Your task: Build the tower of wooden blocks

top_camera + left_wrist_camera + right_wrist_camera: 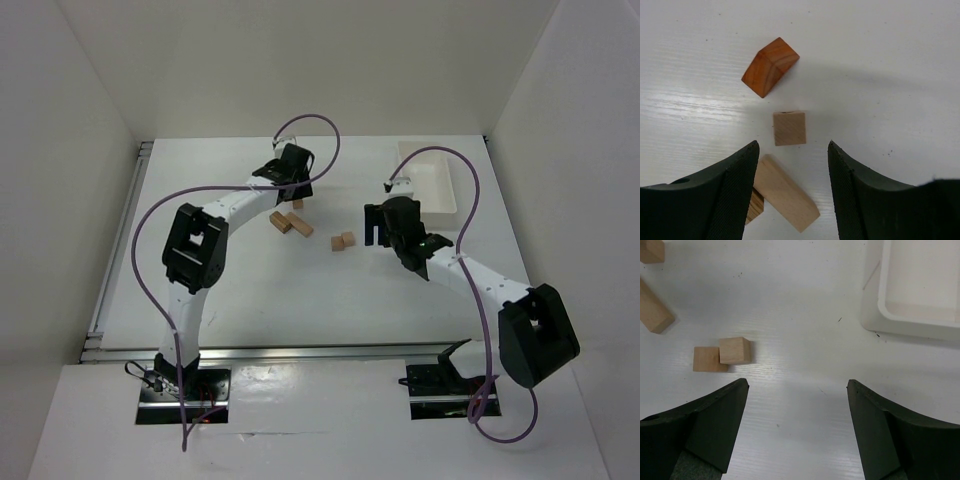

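The wood blocks lie loose on the white table. In the left wrist view a reddish-brown block (770, 67) lies farthest, a light-tan cube (789, 128) is just ahead of my fingertips, and a long tan block (787, 192) lies between the jaws, leaning on a darker block (755, 206). My left gripper (792, 150) is open and empty above them; it also shows in the top view (290, 180). Two small tan cubes (734, 350) touch each other, left of my open, empty right gripper (797, 385). The pair also shows in the top view (343, 241).
A white plastic tray (875, 310) sits to the right of the right gripper, at the back right of the table (445, 200). White walls enclose the table on three sides. A metal rail (300, 352) runs along the near edge.
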Available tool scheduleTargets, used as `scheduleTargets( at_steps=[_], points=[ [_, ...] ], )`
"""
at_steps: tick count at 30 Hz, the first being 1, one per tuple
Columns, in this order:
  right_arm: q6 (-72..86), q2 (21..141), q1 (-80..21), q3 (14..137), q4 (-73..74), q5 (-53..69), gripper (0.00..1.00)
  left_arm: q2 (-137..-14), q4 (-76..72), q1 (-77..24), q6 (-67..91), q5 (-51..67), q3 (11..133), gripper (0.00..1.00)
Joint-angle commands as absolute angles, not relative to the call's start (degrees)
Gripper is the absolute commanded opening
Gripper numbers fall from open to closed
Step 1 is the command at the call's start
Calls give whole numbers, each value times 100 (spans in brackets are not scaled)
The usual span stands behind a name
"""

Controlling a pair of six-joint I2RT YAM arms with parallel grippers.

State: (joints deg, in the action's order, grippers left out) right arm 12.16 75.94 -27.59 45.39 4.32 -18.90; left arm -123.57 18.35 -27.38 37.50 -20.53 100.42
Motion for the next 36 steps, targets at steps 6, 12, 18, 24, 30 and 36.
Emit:
scheduleTargets(
  at_steps=[6, 12, 18, 24, 30, 36],
  points=[
    [1178, 7761, -2716, 4676, 466, -2039, 89, -12744, 1916, -2637, 3577, -1960, 10380, 65],
    [1178, 7761, -2716, 4676, 466, -2039, 89, -13104, 1969, -2584, 3638, -1854, 10644, 64],
    [1178, 7813, -2716, 4676, 466, -2039, 89, -13104, 1969, -2531, 3639, -1959, 10696, 57],
    [1178, 7813, -2716, 4676, 518, -2039, 89, -13104, 1969, -2531, 3700, -1960, 10749, 35],
    [1178, 7813, -2716, 4676, 519, -2039, 89, -12982, 2048, -2531, 3647, -1907, 10758, 20],
    [1178, 7761, -2716, 4676, 466, -1934, 89, -12132, 1987, -2812, 3586, -2013, 10205, 19]
  ],
)
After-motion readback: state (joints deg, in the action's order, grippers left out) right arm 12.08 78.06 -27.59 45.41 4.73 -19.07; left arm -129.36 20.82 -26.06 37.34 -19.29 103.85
